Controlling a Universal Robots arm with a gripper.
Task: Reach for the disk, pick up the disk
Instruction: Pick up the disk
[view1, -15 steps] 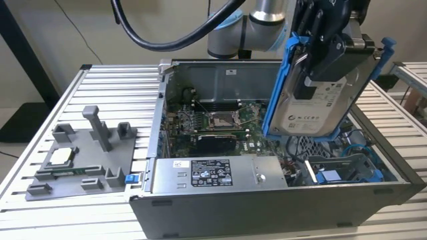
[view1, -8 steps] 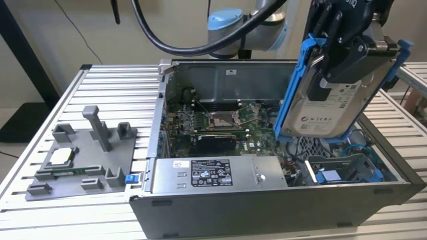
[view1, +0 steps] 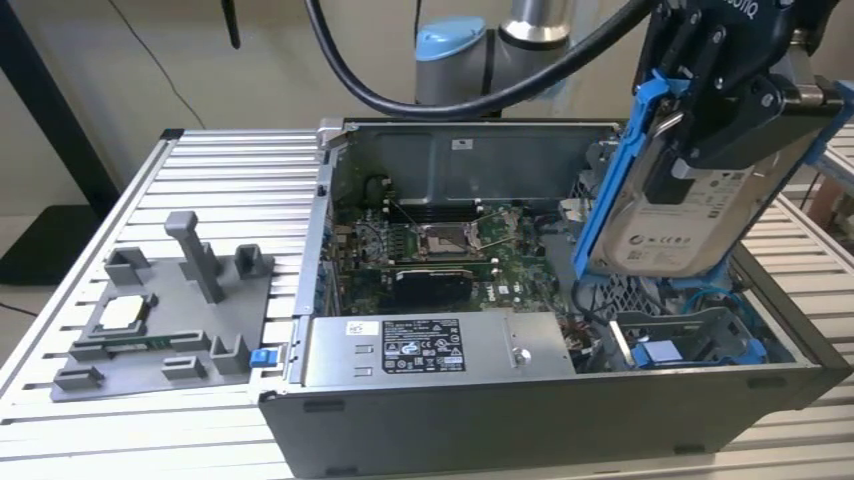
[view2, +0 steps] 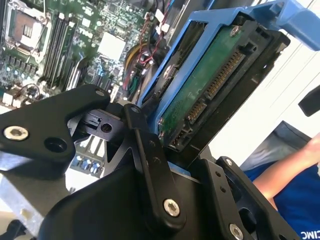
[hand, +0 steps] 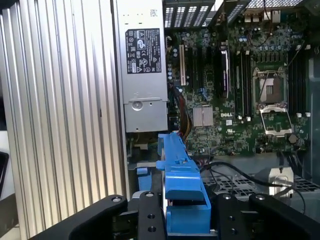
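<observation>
**Disk gripped and hanging clear above the open computer case**

The black two-fingered gripper (view1: 721, 120) is clamping the disk (view1: 681, 215), a flat rectangular silver hard drive with a white printed label, framed by a thin blue plastic bracket. In the second wrist view the black fingers (view2: 150, 165) are pressing on the drive's lower end, with its green circuit board and connector row (view2: 210, 95) facing the camera. In the first wrist view the blue bracket (hand: 182, 192) is sitting right between the two black finger links.

The disk is hanging directly below the gripper, tilted, with its far end pointing down toward the drive bay corner of the case but apparently not touching it. So, judging from this, the reach is finished and the pick-up looks done or nearly so: the drive is out of its bay and carried in the air.

Below the held disk, the open grey metal computer case (view1: 534, 420) is lying on its side, showing the green motherboard (view1: 441, 250) and the silver power supply box (view1: 434, 345). Farther out from the gripper, past the case, a grey plastic fixture tray (view1: 160, 320) is resting on the ribbed aluminium table (view1: 227, 170).

The arm is above the case's drive bay end, its wrist bent so the gripper is pointing steeply downward.
</observation>
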